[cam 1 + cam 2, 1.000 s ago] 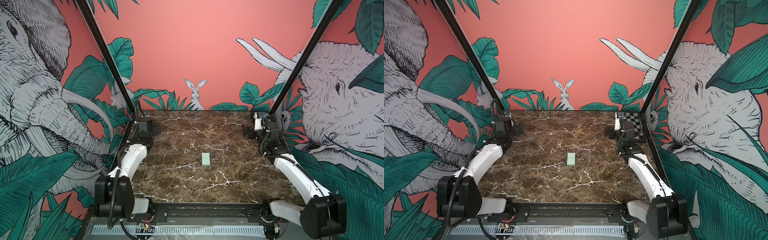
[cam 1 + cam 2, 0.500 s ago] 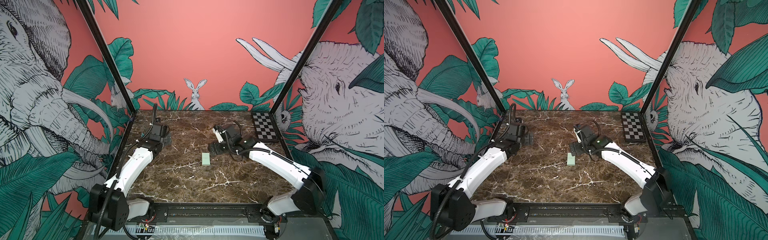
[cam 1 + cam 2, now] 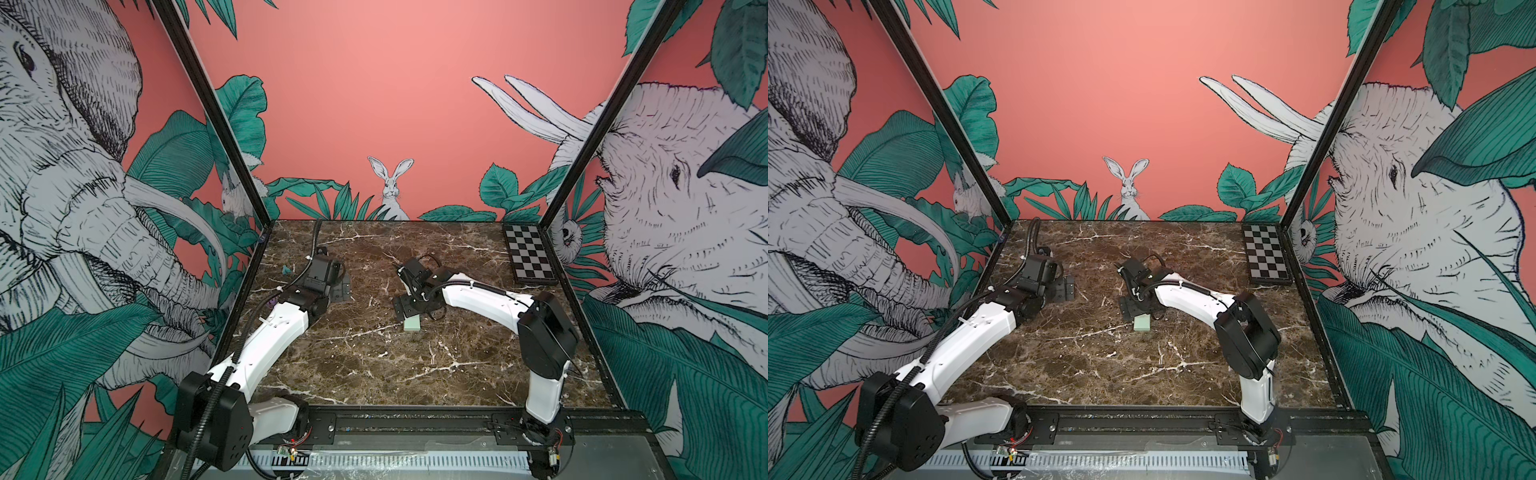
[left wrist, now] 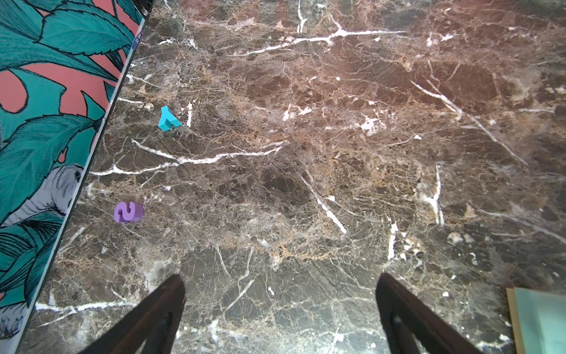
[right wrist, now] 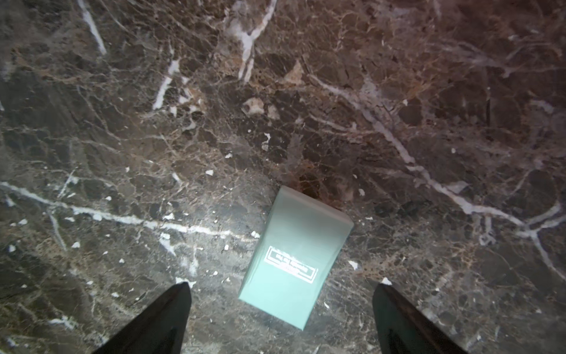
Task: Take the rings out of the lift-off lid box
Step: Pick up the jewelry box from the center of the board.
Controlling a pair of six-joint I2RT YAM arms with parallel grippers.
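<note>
The lift-off lid box lies shut on the marble in the middle of the table. Its pale mint-green lid with a white printed label is on. The rings are hidden. My right gripper hangs just above the box's far end, open, and the box lies between and ahead of its dark fingertips, untouched. My left gripper is to the left of the box, open over bare marble. A corner of the box shows at the edge of the left wrist view.
A black-and-white checkerboard lies at the back right corner. A small teal lump and a small purple lump lie near the left wall.
Both arms have swung in from the back sides toward the middle. The right gripper has come down over the box. The left gripper has moved a little closer to it.
</note>
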